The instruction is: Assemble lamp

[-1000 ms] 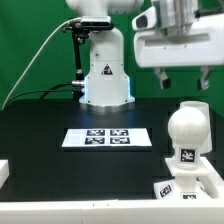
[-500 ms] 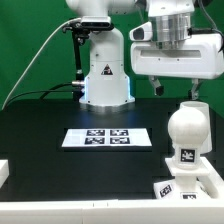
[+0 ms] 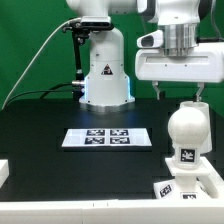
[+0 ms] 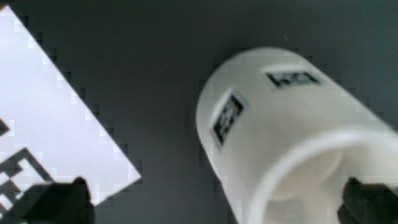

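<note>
Shifted slightly down in the exterior view, the gripper [image 3: 179,92] hangs wide open and empty above the smooth, white, round-headed bulb [image 3: 186,136], standing upright on its square base [image 3: 187,184]

— What is sitting behind everything?

— A green backdrop [image 3: 30,40] is covering the whole rear of the room, evenly lit. A black cable [image 3: 40,62] is hanging across it – curving down toward the back edge.

— And below?

— A black table [image 3: 40,125] is filling the lower part, its matte top catching little light. The marker board [image 3: 105,137] is lying flat on it.
</note>
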`<state>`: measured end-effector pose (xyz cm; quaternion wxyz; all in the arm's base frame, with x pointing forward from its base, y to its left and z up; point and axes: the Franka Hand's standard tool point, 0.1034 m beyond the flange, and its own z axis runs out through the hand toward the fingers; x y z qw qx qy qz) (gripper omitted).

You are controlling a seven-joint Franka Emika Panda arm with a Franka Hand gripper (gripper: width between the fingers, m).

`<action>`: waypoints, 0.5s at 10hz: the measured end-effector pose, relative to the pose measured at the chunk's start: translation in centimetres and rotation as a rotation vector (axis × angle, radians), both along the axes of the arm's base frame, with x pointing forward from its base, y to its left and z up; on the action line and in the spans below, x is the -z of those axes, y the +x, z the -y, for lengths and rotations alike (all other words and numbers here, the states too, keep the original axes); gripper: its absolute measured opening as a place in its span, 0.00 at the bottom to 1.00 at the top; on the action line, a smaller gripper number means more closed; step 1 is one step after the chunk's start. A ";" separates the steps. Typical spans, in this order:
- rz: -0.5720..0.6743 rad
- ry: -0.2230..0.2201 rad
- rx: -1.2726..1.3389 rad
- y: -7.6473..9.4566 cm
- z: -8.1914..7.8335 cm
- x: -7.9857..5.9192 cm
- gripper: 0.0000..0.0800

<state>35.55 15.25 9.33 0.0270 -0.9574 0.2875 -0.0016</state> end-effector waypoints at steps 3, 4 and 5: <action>0.014 0.001 -0.017 0.6 0.7 1.4 0.87; 0.014 0.001 -0.018 0.6 0.6 1.4 0.87; 0.013 0.001 -0.020 0.5 0.6 1.4 0.70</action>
